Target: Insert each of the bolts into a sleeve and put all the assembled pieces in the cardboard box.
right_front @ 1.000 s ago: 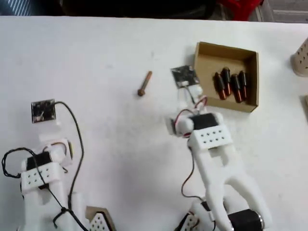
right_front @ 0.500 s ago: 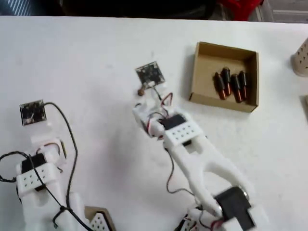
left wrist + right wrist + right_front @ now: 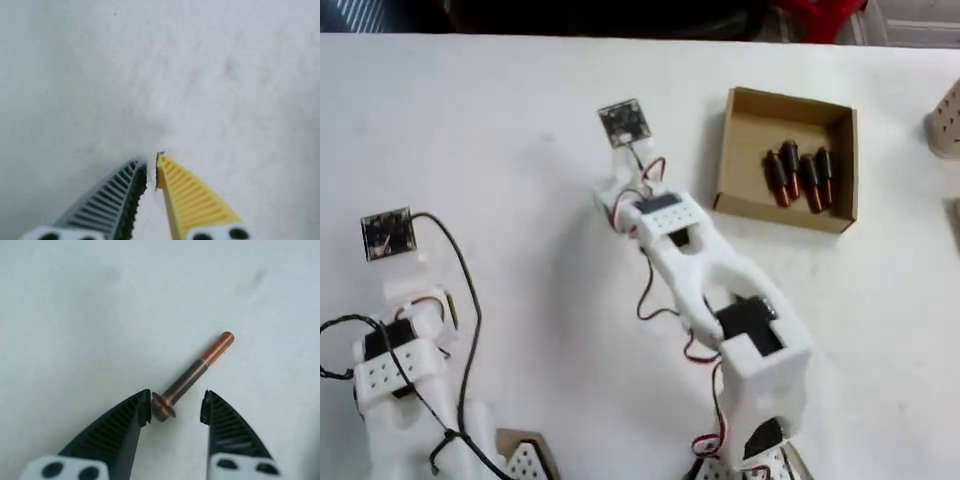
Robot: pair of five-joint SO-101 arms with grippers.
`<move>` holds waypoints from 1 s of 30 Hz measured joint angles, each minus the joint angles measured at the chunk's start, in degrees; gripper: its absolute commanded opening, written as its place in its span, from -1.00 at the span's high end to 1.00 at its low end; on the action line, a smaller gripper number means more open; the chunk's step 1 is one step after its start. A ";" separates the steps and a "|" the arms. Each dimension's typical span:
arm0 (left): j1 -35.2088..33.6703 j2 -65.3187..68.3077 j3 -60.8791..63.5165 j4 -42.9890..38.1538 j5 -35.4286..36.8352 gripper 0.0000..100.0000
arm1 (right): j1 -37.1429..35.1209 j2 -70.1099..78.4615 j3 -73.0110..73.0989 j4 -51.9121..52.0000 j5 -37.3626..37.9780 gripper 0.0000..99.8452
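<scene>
A copper bolt [image 3: 192,377] lies flat on the white table. Its flanged head sits between the fingertips of my right gripper [image 3: 175,404], which is open and not touching it. In the high view my right arm [image 3: 670,225] stretches out to the left of the cardboard box [image 3: 782,215] and covers the bolt. Several assembled bolt-and-sleeve pieces [image 3: 798,178] lie side by side in the box. My left gripper [image 3: 151,170] is shut with nothing in it, over bare table. Its arm [image 3: 395,365] stands at the near left.
A beige perforated object [image 3: 946,122] stands at the right edge of the table. Black cable [image 3: 470,300] loops from the left arm. A small cardboard piece [image 3: 525,455] lies at the near edge. The far left of the table is open.
My right arm has swung left from beside the box and reached out over the bolt, which it now covers in the high view. The left arm shifted slightly left early on.
</scene>
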 measured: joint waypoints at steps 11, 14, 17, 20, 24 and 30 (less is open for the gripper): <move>0.00 0.00 0.00 0.00 0.00 0.86 | 2.81 15.74 -16.53 0.35 0.00 0.70; 0.09 0.00 0.00 0.00 0.00 0.86 | 2.81 20.13 -22.33 4.66 3.08 0.81; 0.00 0.00 0.00 0.00 0.00 0.86 | 3.16 23.82 -29.54 11.69 3.87 0.96; 0.00 0.00 0.00 0.00 0.00 0.86 | 4.48 26.73 -37.10 19.08 3.87 0.97; 0.00 0.00 0.00 -0.26 0.00 0.86 | 5.19 28.04 -43.52 28.57 3.87 0.97; 0.09 0.00 0.00 -0.35 0.00 0.86 | 6.33 26.37 -46.77 41.14 4.31 0.97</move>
